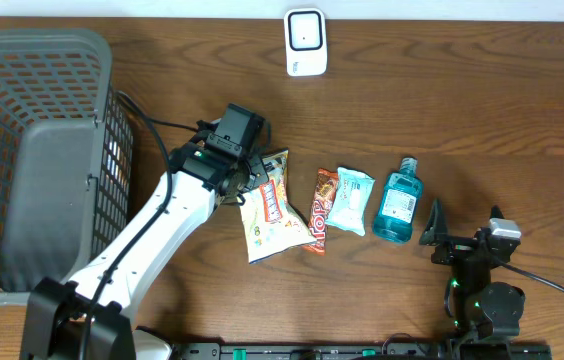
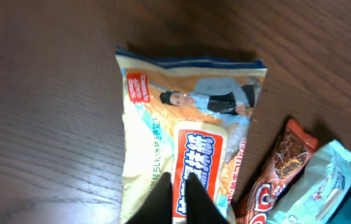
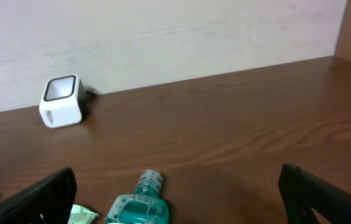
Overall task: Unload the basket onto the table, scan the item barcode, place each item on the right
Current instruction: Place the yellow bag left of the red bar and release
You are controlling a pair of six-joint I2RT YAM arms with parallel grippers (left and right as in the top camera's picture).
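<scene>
1. Four items are lying in a row on the wooden table (image 1: 462, 110). From left to right they are one snack bag (image 1: 270, 215), one chocolate bar (image 1: 321, 208), one pale blue packet (image 1: 348, 200) and one blue bottle (image 1: 398, 205).
2. One white scanner (image 1: 305, 42) is sitting at the far edge, well apart from the row. One grey basket (image 1: 22, 150) is standing at the left.
3. Two arms are showing. The left gripper (image 2: 177, 180) is reaching over the far left corner of the snack bag, its jaws pressed together and holding nothing.
4. The right gripper (image 1: 440, 238) is hovering near the right end of the row, just beside the blue bottle. Its jaws are spread wide and gripping nothing.
5. The snack bag is lying face up, and I cannot tell where its barcode is.
6. The left wrist view is cutting off the snack bag's lower end behind the fingers. The right wrist view is showing only the blue bottle's cap and shoulders.
7. The grey basket is running off the left edge of the overhead view, and the arm bases are being cut off at the near edge.
</scene>
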